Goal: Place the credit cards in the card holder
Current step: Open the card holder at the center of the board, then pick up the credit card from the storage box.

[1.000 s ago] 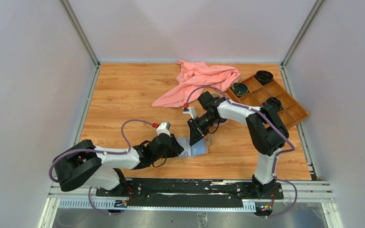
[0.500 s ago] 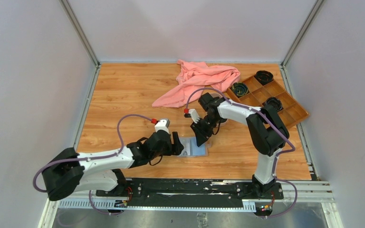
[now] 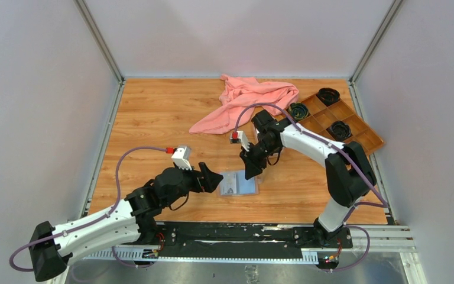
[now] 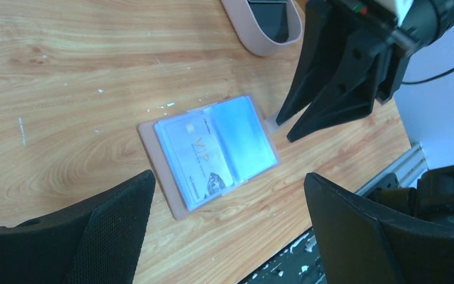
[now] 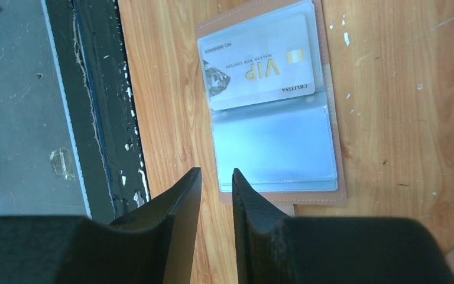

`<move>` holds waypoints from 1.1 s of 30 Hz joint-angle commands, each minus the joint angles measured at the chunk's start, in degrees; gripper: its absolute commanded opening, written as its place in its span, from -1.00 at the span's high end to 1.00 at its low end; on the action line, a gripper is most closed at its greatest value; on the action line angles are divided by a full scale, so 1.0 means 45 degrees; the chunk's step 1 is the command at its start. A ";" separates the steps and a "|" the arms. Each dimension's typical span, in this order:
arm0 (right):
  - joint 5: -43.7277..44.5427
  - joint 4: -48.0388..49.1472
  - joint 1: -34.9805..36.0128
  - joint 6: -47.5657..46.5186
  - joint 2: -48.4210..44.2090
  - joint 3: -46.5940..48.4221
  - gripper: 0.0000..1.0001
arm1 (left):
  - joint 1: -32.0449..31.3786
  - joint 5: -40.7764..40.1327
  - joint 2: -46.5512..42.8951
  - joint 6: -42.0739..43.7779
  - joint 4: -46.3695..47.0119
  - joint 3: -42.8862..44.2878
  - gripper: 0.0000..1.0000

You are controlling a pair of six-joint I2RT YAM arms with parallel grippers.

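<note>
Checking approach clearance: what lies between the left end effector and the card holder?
Only bare table; the left wrist view shows nothing else between the left end effector and the card holder.

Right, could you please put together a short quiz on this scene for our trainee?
1. True or false: the card holder lies unfolded on the table.
2. The VIP card is: A loose on the table; B inside a clear sleeve of the holder; C tucked under the holder.
3. Fill in: the left gripper hovers by the holder with its jaws ___.
Key: 1 true; 2 B; 3 open.
</note>
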 commanded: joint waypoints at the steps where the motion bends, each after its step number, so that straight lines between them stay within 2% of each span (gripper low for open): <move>1: -0.0496 -0.0540 0.0095 -0.0889 -0.0653 0.0010 0.39 | 0.0080 0.0897 -0.0419 0.0471 0.0983 -0.0487 -1.00; 10: -0.0413 -0.0968 -0.0521 -0.1617 -0.2470 0.0433 0.35 | 0.0112 0.1819 0.0761 0.1816 0.0785 0.0620 -1.00; 15: -0.0319 -0.0973 -0.1759 -0.2241 -0.4371 0.1281 0.24 | 0.0411 0.1828 0.1789 0.3702 -0.1584 0.3110 -1.00; 17: 0.0113 -0.0677 -0.2196 -0.2486 -0.4913 0.1545 -0.01 | 0.0791 0.1861 0.2271 0.4324 -0.2608 0.4376 -1.00; 19: 0.1345 0.0275 -0.2256 -0.2703 -0.5246 0.1328 -0.38 | 0.1427 0.2235 0.2677 0.4839 -0.3097 0.5239 -1.00; 20: 0.1848 0.0814 -0.2257 -0.2931 -0.5245 0.1016 -0.53 | 0.1861 0.2702 0.2870 0.5065 -0.3190 0.5563 -1.00; 21: 0.2150 0.0901 -0.2242 -0.3797 -0.5130 0.0928 -0.59 | 0.2428 0.3268 0.3030 0.5251 -0.3209 0.5848 -1.00; 23: 0.2927 0.0653 -0.2341 -0.4225 -0.4728 0.1214 -0.69 | 0.3700 0.4698 0.3307 0.5520 -0.3178 0.6307 -1.00; 25: 0.2356 -0.0183 -0.2785 -0.4355 -0.4060 0.2106 -0.74 | 0.4992 0.6051 0.3468 0.5783 -0.3161 0.6631 -1.00; 27: 0.0813 -0.0633 -0.3420 -0.4584 -0.3438 0.2903 -0.76 | 0.6106 0.6882 0.3668 0.6200 -0.3289 0.6811 -1.00; 29: 0.0156 -0.0929 -0.3767 -0.5359 -0.2785 0.3330 -0.77 | 0.6964 0.7287 0.3866 0.6863 -0.3583 0.6795 -1.00; 33: -0.0336 -0.2690 -0.3839 -0.7956 -0.1292 0.4447 -0.80 | 0.7265 0.6829 0.3978 0.8221 -0.4178 0.6121 -1.00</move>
